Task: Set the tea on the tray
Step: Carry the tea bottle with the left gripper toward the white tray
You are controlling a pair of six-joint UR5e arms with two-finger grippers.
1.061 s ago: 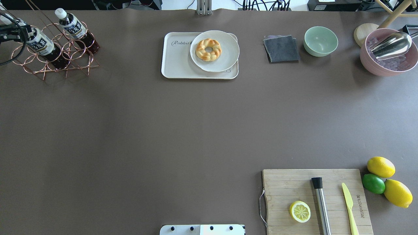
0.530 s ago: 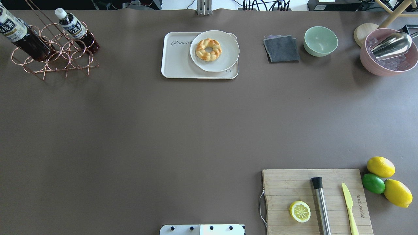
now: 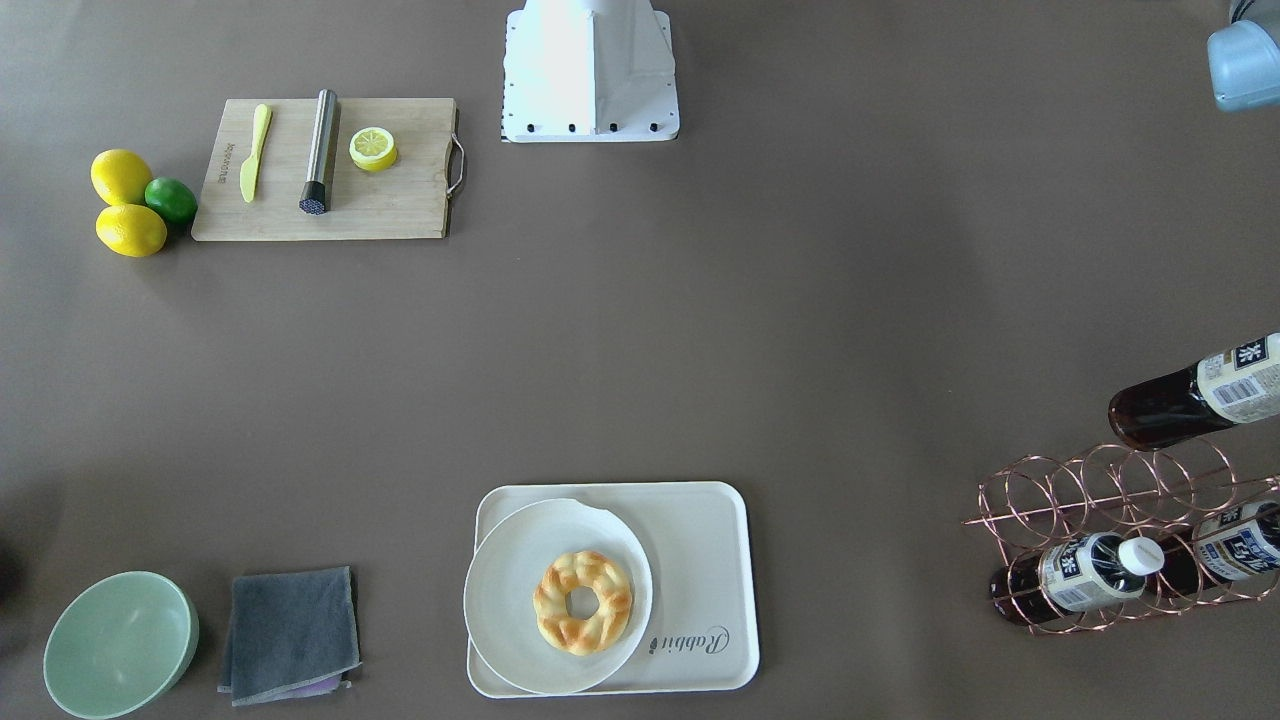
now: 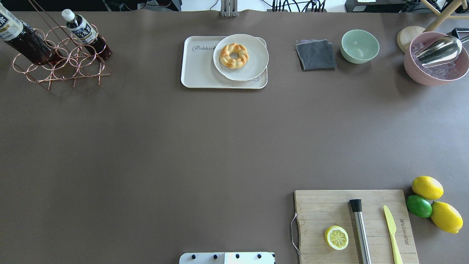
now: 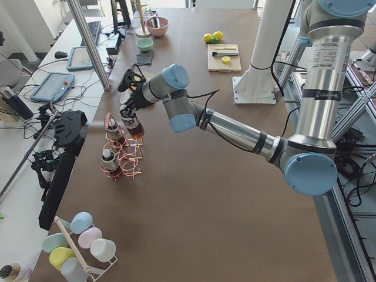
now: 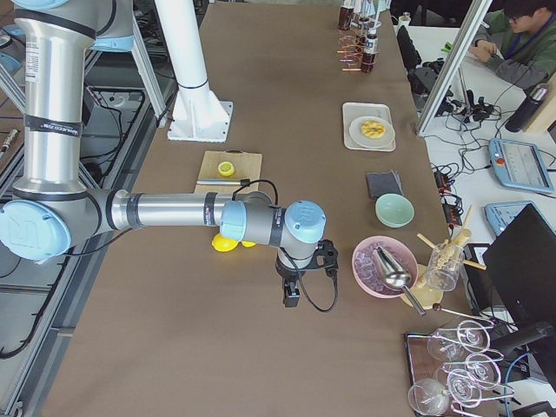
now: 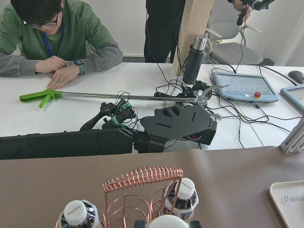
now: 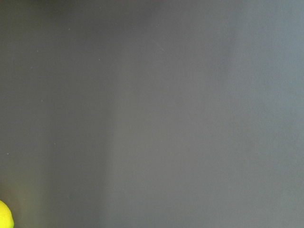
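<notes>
My left gripper point(image 5: 130, 108) is shut on the cap end of a tea bottle point(image 4: 22, 38) and holds it tilted, just above the copper wire rack point(image 4: 62, 69). That bottle also shows in the front view point(image 3: 1190, 395), and its white cap point(image 7: 168, 222) is at the bottom edge of the left wrist view. More tea bottles lie in the rack point(image 4: 86, 35) point(image 3: 1080, 580). The cream "Rabbit" tray point(image 4: 199, 73) stands at the far middle of the table. My right gripper point(image 6: 291, 295) hangs over bare table at the right end; I cannot tell if it is open.
A round white plate point(image 4: 254, 62) with a braided donut point(image 4: 234, 55) covers the tray's right part. A grey cloth point(image 4: 316, 55), a green bowl point(image 4: 359, 46) and a pink ice bowl point(image 4: 414, 73) stand further right. A cutting board point(image 4: 318, 209) and lemons point(image 4: 427, 187) lie near right.
The gripped tea bottle has risen out of the rack and moved toward the overhead view's upper left. The left gripper has left that view. Nothing else moved.
</notes>
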